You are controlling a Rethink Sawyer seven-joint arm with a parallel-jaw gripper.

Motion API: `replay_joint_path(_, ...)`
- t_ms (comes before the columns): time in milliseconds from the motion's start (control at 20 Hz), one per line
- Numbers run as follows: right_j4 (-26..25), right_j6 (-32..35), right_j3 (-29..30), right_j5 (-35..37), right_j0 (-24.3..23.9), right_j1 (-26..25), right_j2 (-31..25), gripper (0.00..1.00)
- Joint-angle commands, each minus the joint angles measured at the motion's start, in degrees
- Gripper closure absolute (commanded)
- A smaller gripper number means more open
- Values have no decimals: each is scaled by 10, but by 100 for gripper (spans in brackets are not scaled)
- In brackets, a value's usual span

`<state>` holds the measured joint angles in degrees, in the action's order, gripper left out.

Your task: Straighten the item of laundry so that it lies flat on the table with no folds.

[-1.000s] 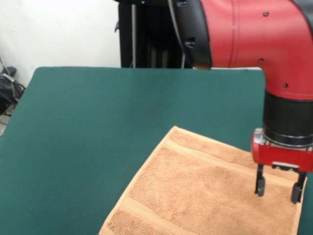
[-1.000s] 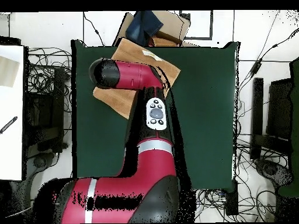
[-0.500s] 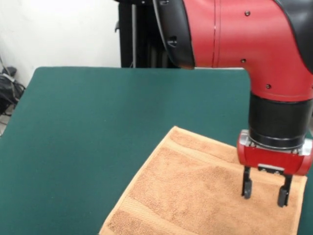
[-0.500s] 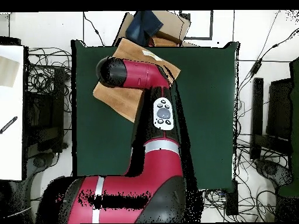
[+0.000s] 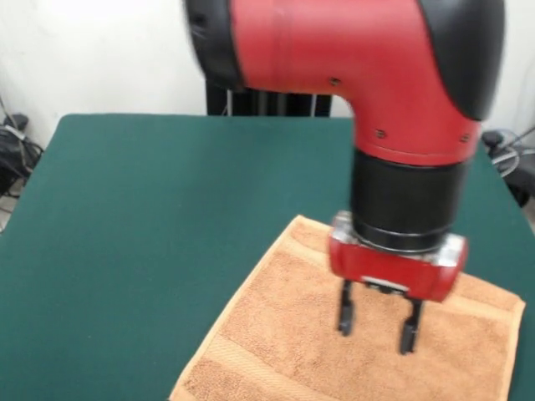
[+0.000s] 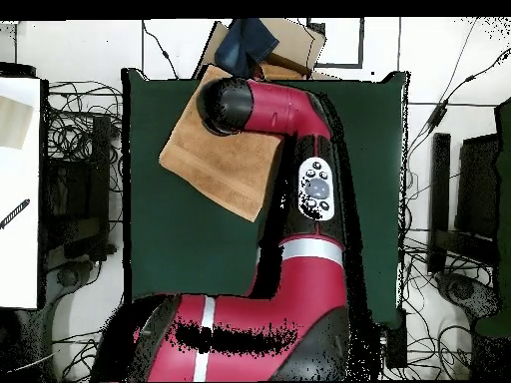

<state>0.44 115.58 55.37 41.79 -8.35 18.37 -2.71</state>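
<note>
The item of laundry (image 5: pixel 284 334), an orange-tan terry towel with a woven band near its lower left end, lies spread on the green table (image 5: pixel 167 209). Its near edge runs out of the front view. My gripper (image 5: pixel 374 324) hangs well above the towel, over its top end in the overhead view, pointing straight down. It is open, with nothing between its black fingers (image 5: pixel 344 317). In the overhead view the towel (image 6: pixel 215 170) lies at the table's (image 6: pixel 359 180) upper left corner. The arm's wrist (image 6: pixel 228 105) covers part of it and hides the gripper.
A cardboard box (image 6: pixel 289 45) with a dark blue thing on it sits just beyond the table's top edge in the overhead view. Cables and black stands ring the table. Bare green cloth stretches left of the towel in the front view.
My gripper has swung from the towel's right edge toward its middle in the front view, staying open. The towel has not moved.
</note>
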Motion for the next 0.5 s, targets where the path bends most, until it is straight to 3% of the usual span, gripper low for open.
replay_joint_path(50, -56, -83, -51, 111, -31, 1, 4, 0)
replay_joint_path(250, -73, -78, -65, 136, -31, 6, -4, 0)
replay_joint_path(500, -85, -68, -47, 117, -36, 4, -18, 0)
